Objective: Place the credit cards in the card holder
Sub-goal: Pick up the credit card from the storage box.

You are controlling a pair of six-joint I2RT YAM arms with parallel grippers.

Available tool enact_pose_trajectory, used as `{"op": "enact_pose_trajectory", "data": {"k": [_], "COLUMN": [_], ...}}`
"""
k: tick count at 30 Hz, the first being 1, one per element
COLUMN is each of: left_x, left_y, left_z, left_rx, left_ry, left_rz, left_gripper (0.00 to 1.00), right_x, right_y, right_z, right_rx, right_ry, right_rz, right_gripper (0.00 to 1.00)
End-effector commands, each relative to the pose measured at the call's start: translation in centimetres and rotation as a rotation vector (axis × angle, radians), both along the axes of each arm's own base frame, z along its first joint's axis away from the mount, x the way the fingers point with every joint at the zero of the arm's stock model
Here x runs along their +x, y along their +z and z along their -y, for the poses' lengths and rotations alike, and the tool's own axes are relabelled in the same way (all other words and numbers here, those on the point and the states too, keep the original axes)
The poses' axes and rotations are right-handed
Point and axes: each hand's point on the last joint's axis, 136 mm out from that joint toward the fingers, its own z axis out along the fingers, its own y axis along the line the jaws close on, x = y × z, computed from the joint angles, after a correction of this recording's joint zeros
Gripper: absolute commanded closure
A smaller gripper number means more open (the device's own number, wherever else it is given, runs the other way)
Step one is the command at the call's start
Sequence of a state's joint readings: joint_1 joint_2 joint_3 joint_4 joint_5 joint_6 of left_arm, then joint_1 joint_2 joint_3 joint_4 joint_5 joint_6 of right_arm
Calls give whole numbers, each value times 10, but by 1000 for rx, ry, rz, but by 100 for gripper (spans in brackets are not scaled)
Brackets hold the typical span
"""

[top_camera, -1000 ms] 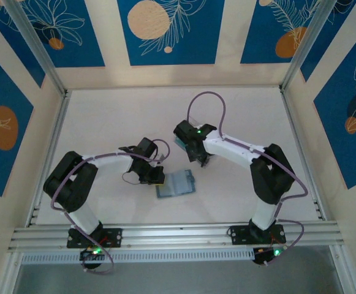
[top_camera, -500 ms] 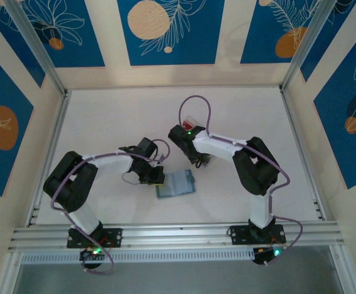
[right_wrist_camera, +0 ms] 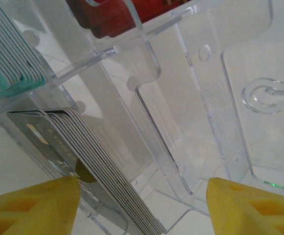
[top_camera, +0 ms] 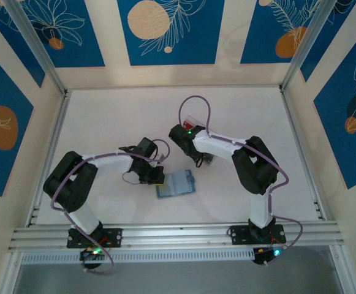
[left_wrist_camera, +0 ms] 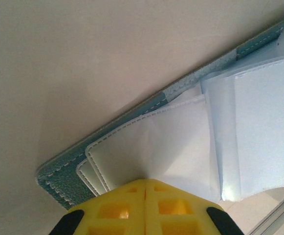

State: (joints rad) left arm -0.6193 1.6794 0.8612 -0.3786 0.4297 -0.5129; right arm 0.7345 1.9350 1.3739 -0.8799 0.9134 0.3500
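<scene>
While the left gripper (top_camera: 156, 177) pinches the opened card holder (top_camera: 179, 184), the right gripper (right_wrist_camera: 142, 190) hangs spread over a clear tray (right_wrist_camera: 220, 122) of credit cards (right_wrist_camera: 71, 147).
Nearest the arm bases, the card holder lies unfolded on the table (top_camera: 104, 122), blue-grey cover down and white pocket leaves fanned upward. The left gripper's yellow fingers are pressed tight together on one leaf at the holder's left edge. Just beyond, the right gripper's fingers stand well apart with nothing between them. Beneath them the tray's compartments hold cards on edge: a grey stack closest to the fingers, a teal stack (right_wrist_camera: 7, 63) in the next compartment, and red cards (right_wrist_camera: 117, 17) in one farther on.
</scene>
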Motion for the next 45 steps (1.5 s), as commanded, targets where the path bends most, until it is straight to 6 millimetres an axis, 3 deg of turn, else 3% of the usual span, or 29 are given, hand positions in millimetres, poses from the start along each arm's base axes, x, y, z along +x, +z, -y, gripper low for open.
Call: {"op": "enact_pose_trajectory", "data": {"k": [1, 16, 45], "left_x": [-7, -6, -4], "left_y": [-16, -16, -15], "left_z": [-16, -17, -18], "left_rx": [83, 81, 76], "left_ry": [-1, 5, 11], "left_rz": [-30, -33, -36], "left_gripper": [93, 94, 95], "right_x": [8, 13, 13], "right_y": [21, 27, 28], "right_z": [3, 1, -3], "right_rx": [2, 15, 82], "right_ry": [-11, 17, 46], "right_rz": [54, 57, 26], "right_gripper": [34, 56, 82]}}
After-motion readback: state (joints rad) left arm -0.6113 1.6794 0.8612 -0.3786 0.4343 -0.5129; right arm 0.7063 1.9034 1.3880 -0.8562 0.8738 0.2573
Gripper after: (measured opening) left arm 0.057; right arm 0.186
